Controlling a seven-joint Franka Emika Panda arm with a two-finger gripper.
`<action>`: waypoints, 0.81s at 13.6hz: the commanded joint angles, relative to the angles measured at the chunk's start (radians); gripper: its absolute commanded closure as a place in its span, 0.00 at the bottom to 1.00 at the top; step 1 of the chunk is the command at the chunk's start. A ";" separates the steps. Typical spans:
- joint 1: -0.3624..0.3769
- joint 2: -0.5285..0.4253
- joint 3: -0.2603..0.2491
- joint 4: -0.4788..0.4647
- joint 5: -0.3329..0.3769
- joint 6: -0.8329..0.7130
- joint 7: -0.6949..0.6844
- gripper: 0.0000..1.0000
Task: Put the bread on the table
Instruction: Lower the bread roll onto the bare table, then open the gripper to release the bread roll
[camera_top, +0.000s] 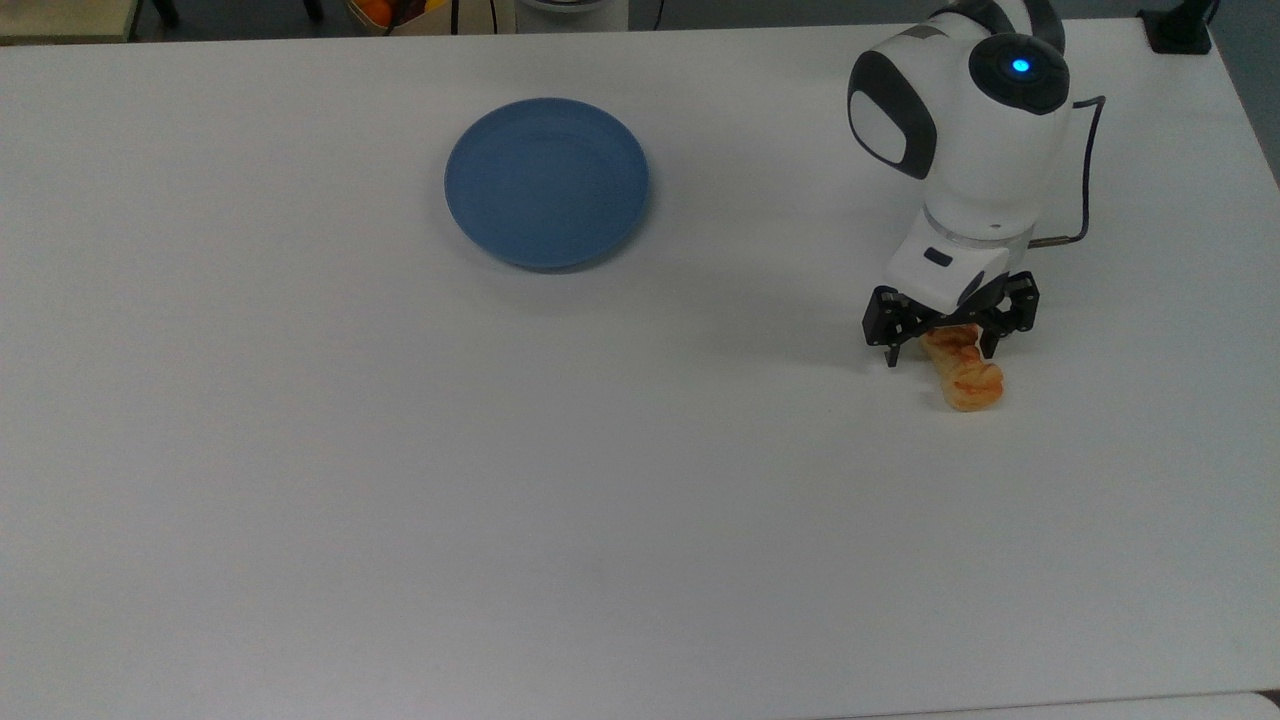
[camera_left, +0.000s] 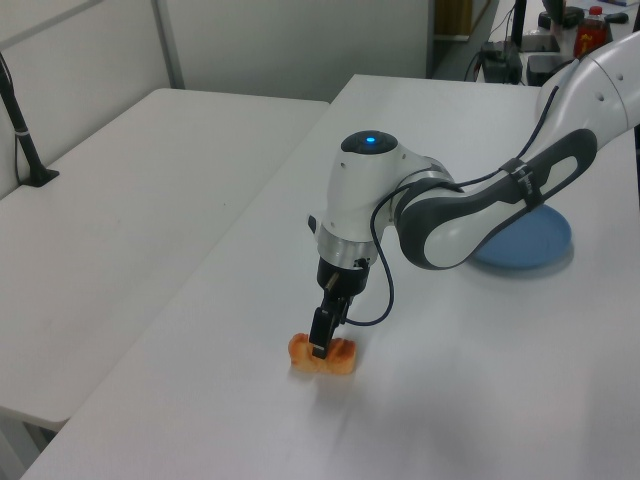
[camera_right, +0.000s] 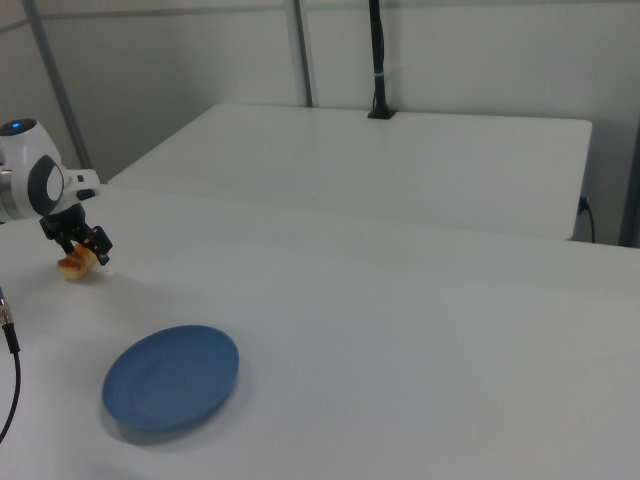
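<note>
The bread (camera_top: 966, 378), a small golden-orange loaf, lies flat on the white table (camera_top: 600, 500) at the top view's right. My gripper (camera_top: 938, 355) hovers directly over its upper end, open, with a black finger on each side and apart from it. In the left view the bread (camera_left: 322, 356) sits under the gripper (camera_left: 320, 342) well in from the table's (camera_left: 480, 390) edges. The right view has the bread (camera_right: 76, 265) below the gripper (camera_right: 80, 250) at the far left of the table (camera_right: 400, 330).
A round blue plate (camera_top: 547, 182) with nothing on it stands well to the top view's left of the bread, also seen as the plate (camera_left: 527, 238) behind my arm and the plate (camera_right: 172, 377). A second white table (camera_left: 120, 220) adjoins this one.
</note>
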 joint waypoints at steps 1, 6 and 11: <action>0.012 0.001 -0.012 0.006 -0.035 0.012 0.032 0.00; -0.017 -0.131 -0.005 -0.085 -0.012 0.004 0.041 0.00; -0.166 -0.470 0.095 -0.407 0.001 -0.016 0.049 0.00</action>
